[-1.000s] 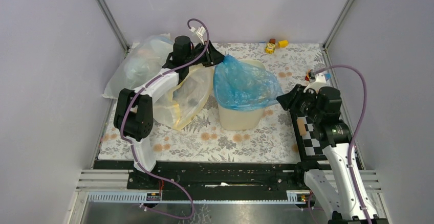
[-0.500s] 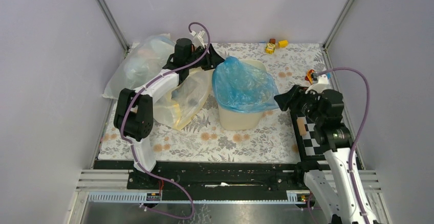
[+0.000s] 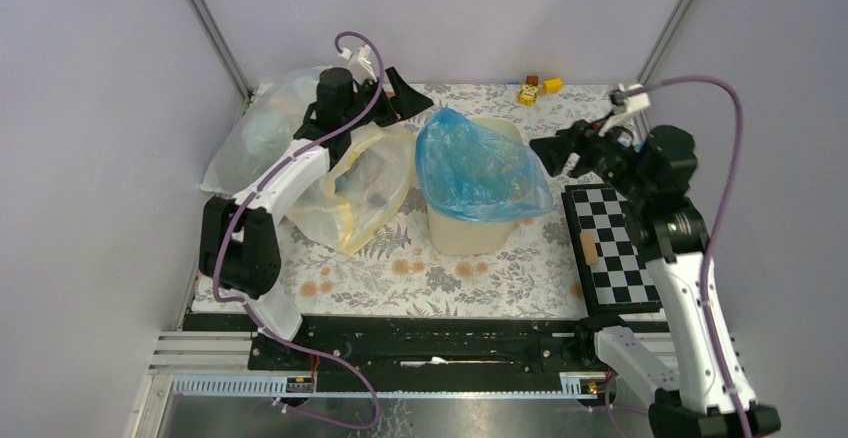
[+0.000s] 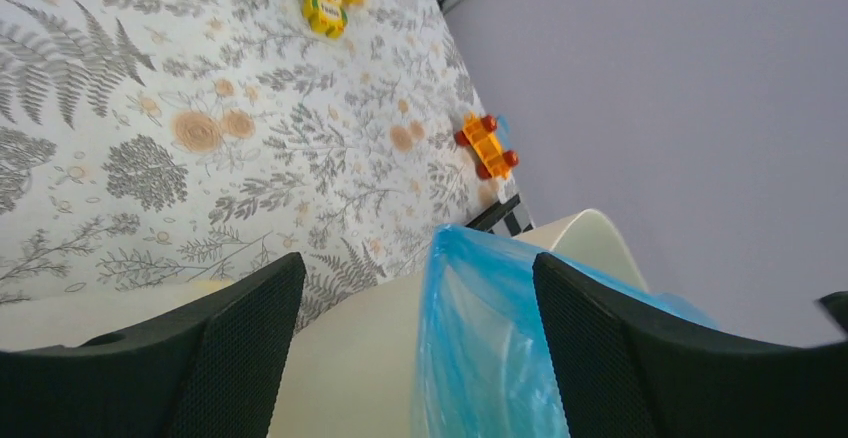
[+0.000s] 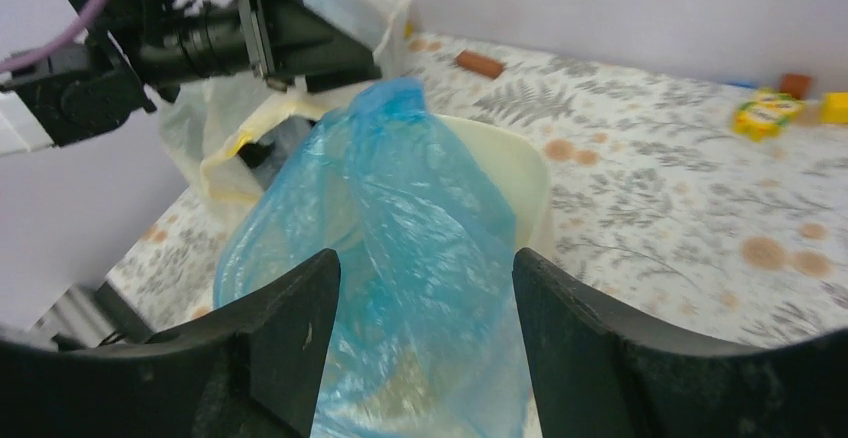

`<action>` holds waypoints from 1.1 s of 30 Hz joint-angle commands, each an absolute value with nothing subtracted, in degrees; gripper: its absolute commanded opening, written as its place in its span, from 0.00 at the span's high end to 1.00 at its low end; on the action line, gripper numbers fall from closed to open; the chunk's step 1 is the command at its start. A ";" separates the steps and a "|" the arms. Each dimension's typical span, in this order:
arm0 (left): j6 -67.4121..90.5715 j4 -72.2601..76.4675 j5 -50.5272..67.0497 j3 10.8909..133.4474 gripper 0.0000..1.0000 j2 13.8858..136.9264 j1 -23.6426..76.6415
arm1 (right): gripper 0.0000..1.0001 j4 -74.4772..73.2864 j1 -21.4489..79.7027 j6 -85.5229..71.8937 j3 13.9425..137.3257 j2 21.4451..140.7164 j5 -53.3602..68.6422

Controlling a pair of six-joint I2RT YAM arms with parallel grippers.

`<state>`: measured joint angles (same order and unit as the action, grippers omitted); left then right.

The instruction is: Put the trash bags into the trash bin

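Observation:
The light-blue trash bag point(image 3: 478, 168) lies bunched over the mouth of the cream trash bin point(image 3: 470, 230) and hangs a little down its front and right side. My left gripper point(image 3: 412, 103) hovers just off the bin's back-left corner, open, with nothing in it. In the left wrist view the gripper point(image 4: 417, 263) frames the trash bag's edge point(image 4: 490, 358) and the bin rim point(image 4: 590, 243) without touching either. My right gripper point(image 3: 545, 155) hangs open to the right of the bin. Its wrist view shows the trash bag point(image 5: 400, 208) framed between the open fingers.
A large clear and pale-yellow bag point(image 3: 355, 193) lies left of the bin, under the left arm. A chessboard point(image 3: 610, 248) sits at the right under the right arm. Small yellow toys point(image 3: 535, 88) rest at the back edge, and an orange toy car point(image 4: 485, 145) sits near the right wall.
Both grippers opened and let go of the blue bag. The left one pulled back to the left, the right one rose. The bag stays on the bin.

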<state>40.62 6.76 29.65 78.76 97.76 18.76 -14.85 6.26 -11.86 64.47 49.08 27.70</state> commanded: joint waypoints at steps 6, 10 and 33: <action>41.50 8.55 25.25 77.18 0.07 90.34 16.62 | 0.25 -20.81 27.95 7.77 77.38 66.80 13.09; 42.73 8.35 24.72 72.95 0.13 86.25 16.61 | 0.33 -22.39 30.82 10.38 79.76 70.17 5.12; 49.18 5.27 31.71 47.50 0.39 61.66 20.56 | 0.51 -22.89 31.90 12.81 79.52 70.84 4.73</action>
<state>47.13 3.14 29.10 47.62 64.20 19.14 -22.44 31.40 11.92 77.76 71.46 3.99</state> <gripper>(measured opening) 0.631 0.466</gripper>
